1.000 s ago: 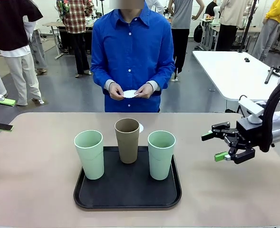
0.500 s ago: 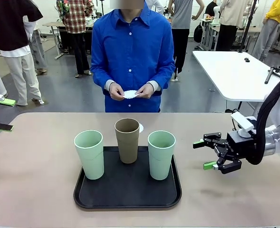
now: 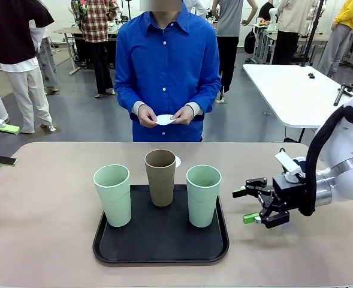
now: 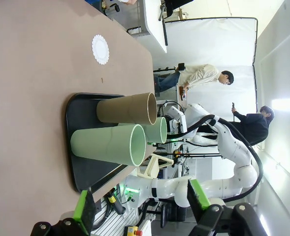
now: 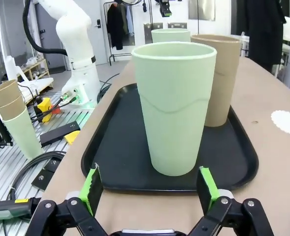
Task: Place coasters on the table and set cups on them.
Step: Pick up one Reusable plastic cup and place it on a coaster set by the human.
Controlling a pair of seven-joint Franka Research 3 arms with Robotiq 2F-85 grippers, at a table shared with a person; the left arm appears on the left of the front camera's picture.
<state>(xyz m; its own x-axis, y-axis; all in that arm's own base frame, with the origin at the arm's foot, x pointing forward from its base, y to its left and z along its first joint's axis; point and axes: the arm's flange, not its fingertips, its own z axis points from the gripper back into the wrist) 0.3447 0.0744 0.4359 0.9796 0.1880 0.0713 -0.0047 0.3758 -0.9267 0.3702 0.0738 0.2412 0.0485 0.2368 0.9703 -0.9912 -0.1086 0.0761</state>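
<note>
Three cups stand on a black tray (image 3: 161, 249): a mint one (image 3: 112, 195) on the left, a brown one (image 3: 160, 177) at the back, and a mint one (image 3: 203, 195) on the right. One white lacy coaster (image 3: 177, 162) lies on the beige table (image 3: 50, 240) behind the brown cup. The person holds another coaster (image 3: 163, 119) in both hands. My right gripper (image 3: 243, 206) is open, just right of the tray and level with the right mint cup (image 5: 173, 105). My left gripper (image 3: 7, 144) stands open at the table's far left edge, facing the cups (image 4: 105, 144).
The person in a blue shirt (image 3: 167, 66) stands at the far side of the table. A white table (image 3: 296, 90) is behind on the right. Bare tabletop lies on both sides of the tray and behind it.
My right gripper has moved left and slightly down, closing in on the right mint cup, still open. The left gripper, the cups and the person's hands have stayed put.
</note>
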